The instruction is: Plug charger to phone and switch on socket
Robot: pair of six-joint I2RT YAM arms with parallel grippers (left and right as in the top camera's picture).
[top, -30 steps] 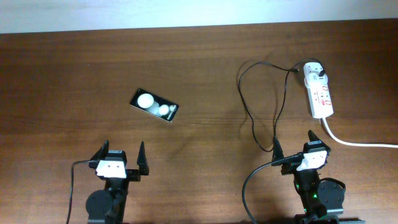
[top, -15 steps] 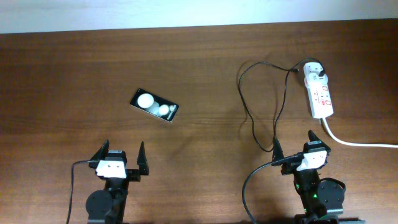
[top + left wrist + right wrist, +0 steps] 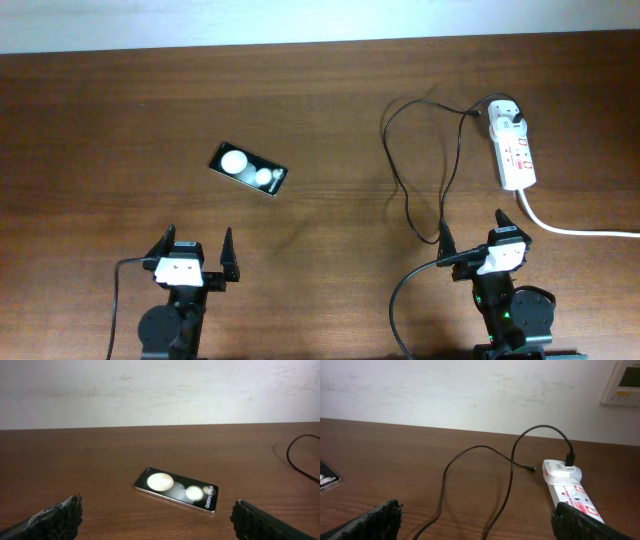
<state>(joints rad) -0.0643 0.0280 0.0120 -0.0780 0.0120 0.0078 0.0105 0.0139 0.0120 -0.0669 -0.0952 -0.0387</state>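
The phone (image 3: 249, 170) lies flat on the table, left of centre, with two white round spots on its face. It also shows in the left wrist view (image 3: 176, 489). My left gripper (image 3: 198, 242) is open and empty, in front of the phone and apart from it (image 3: 156, 507). The charger cable (image 3: 400, 180) loops from its white adapter (image 3: 507, 113), plugged into the socket (image 3: 516, 158). Its plug tip (image 3: 532, 468) lies loose beside the adapter (image 3: 562, 471). My right gripper (image 3: 472, 235) is open and empty, with the cable loop just ahead of it (image 3: 477, 509).
A thick white cord (image 3: 575, 229) runs from the socket off the right edge, close to my right gripper. A white wall (image 3: 160, 390) stands behind the table's far edge. A wall panel (image 3: 625, 380) shows at the upper right. The phone's corner (image 3: 327, 481) shows far left.
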